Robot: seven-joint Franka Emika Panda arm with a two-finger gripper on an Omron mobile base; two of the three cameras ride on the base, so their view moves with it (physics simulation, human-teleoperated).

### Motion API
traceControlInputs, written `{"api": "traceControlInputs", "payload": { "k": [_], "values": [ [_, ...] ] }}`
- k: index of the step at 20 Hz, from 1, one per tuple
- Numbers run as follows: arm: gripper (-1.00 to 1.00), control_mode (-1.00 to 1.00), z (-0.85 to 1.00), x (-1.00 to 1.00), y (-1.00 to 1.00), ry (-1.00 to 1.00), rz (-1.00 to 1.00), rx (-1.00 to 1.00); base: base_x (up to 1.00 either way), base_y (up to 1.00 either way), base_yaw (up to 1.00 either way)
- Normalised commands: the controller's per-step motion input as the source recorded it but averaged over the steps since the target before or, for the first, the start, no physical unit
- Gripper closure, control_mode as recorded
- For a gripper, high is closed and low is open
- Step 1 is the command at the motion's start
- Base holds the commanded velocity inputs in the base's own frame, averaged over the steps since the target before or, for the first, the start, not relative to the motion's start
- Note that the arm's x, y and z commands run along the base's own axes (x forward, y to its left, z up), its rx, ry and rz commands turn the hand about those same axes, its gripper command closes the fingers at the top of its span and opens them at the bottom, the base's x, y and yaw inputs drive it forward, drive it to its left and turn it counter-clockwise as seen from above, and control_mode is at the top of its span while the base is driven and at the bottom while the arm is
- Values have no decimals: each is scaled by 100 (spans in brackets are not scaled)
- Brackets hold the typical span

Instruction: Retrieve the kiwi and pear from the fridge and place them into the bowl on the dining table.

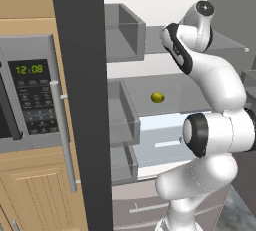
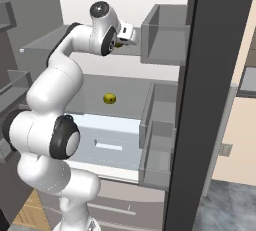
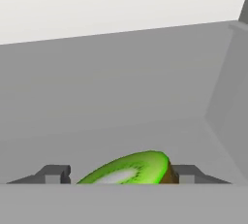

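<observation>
From the left base view the fridge [image 1: 80,100] stands open, the pear [image 1: 157,97] alone on the middle shelf, bare shelf all round it. From the right, the arm reaches onto the upper shelf. In the hand view the kiwi [image 3: 130,169] sits between the fingertips [image 3: 54,174] of the gripper [image 3: 118,174]; right tip seemingly touching, left unclear, grip uncertain.

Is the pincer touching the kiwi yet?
Cannot tell. In the hand view the kiwi sits between the pincer tips, right tip seemingly flush against it, left side unclear.
</observation>
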Motion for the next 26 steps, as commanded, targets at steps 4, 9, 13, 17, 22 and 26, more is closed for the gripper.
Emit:
{"api": "traceControlInputs", "payload": {
  "k": [4,9,13,17,22,26],
  "values": [
    [100,-100,-31,12,5,1,0,0,0,0,0],
    [100,-100,-39,3,3,5,0,0,0,0,0],
    [100,-100,-4,0,0,1,0,0,0,0,0],
    [100,-100,1,-91,0,-10,0,0,0,0,0],
    [100,-100,13,-100,2,-28,0,-1,0,0,0],
    [100,-100,0,-100,11,-6,0,0,0,0,0]
  ]
}}
